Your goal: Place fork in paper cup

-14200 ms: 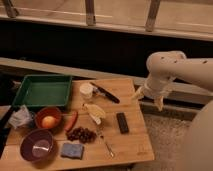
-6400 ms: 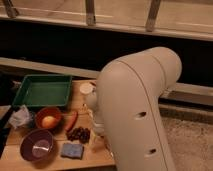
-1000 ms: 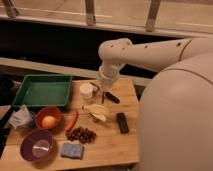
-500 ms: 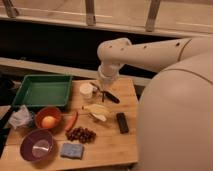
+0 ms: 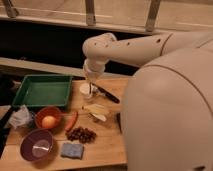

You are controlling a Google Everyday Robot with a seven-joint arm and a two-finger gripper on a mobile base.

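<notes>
Camera view, gripper (image 5: 90, 80) still above paper cup (image 5: 85, 91), fork (image 5: 90, 88) inside

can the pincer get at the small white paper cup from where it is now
Probably yes: the pincer hangs right over the small white paper cup, with only the held fork between them. The black-handled knife and the green plastic tray lie off to the sides.

The white arm (image 5: 131, 47) reaches leftward, bent at the wrist, its hand (image 5: 90, 83) pointing straight down.

white tool (image 5: 90, 83) over cream paper cup (image 5: 85, 90) | fork (image 5: 90, 88) seemingly grey | tray (image 5: 42, 93) green | purple bowl (image 5: 24, 145) | red-orange bowl (image 5: 39, 114)
</notes>
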